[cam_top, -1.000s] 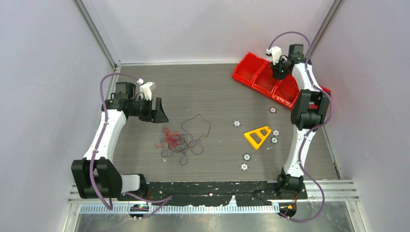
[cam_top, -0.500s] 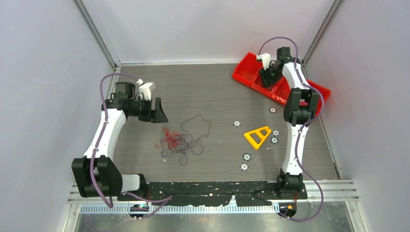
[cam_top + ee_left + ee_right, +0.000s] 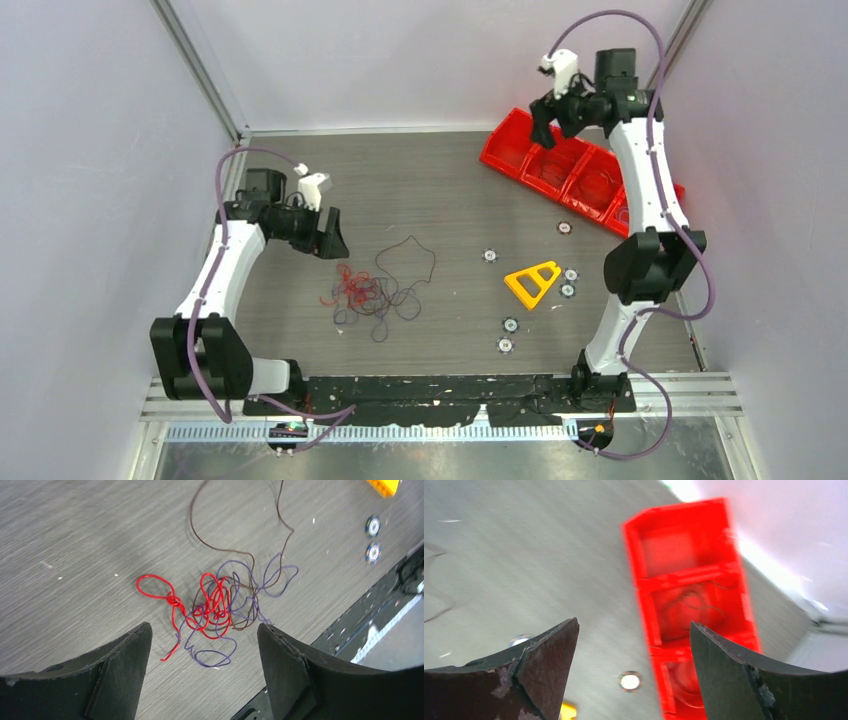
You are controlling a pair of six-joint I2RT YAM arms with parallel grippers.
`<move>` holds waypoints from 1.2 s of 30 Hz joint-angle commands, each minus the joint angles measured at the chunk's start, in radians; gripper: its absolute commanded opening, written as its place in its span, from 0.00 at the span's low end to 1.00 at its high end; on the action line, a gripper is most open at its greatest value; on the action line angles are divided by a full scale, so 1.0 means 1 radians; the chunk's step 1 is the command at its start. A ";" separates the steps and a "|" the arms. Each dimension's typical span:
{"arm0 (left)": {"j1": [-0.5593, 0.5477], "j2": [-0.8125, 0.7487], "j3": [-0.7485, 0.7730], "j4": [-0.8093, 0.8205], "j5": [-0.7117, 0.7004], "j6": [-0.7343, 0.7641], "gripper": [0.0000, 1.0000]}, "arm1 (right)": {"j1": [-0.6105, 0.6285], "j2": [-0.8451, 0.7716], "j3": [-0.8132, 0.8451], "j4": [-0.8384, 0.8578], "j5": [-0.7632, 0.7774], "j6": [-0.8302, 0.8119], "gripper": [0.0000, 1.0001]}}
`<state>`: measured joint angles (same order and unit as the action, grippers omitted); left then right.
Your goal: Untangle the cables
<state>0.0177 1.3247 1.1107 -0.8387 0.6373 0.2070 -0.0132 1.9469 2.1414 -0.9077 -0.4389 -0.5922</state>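
Observation:
The cables (image 3: 368, 295) lie as a small knotted clump of red, purple and dark brown wire on the table left of centre. One brown loop (image 3: 410, 262) trails off to the back right. The left wrist view looks down on the cables (image 3: 220, 600). My left gripper (image 3: 330, 235) (image 3: 204, 627) hovers open just left of and above the clump, touching nothing. High at the back right, my right gripper (image 3: 548, 118) (image 3: 634, 624) hangs open and empty above the red bin (image 3: 512, 125). A thin dark cable (image 3: 691, 605) lies coiled in a bin compartment.
The red bin (image 3: 684, 515) with several compartments sits at the back right, against the wall. A yellow triangular piece (image 3: 533, 282) and several small round discs (image 3: 490, 256) are scattered right of centre. Black base plates run along the near edge.
My right gripper has opened and lifted up out of the red bin, swinging toward the back. The left gripper has shifted slightly; the clump lies as before.

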 commanded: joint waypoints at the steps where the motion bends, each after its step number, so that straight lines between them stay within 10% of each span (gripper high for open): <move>1: -0.067 0.082 -0.001 -0.083 -0.022 0.138 0.77 | 0.138 -0.055 -0.147 -0.139 -0.120 0.132 0.88; 17: -0.137 0.294 0.012 -0.010 0.015 0.098 0.36 | 0.540 -0.058 -0.576 0.183 -0.280 0.462 0.76; 30: -0.137 0.347 -0.028 0.002 0.021 0.098 0.36 | 0.666 0.005 -0.648 0.306 -0.199 0.572 0.77; 36: -0.137 0.295 -0.039 0.003 0.037 0.095 0.05 | 0.745 0.060 -0.621 0.286 -0.110 0.561 0.76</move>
<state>-0.1177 1.6688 1.0729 -0.8486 0.6331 0.2947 0.6914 1.9869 1.4887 -0.6338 -0.6250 -0.0383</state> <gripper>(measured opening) 0.167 0.763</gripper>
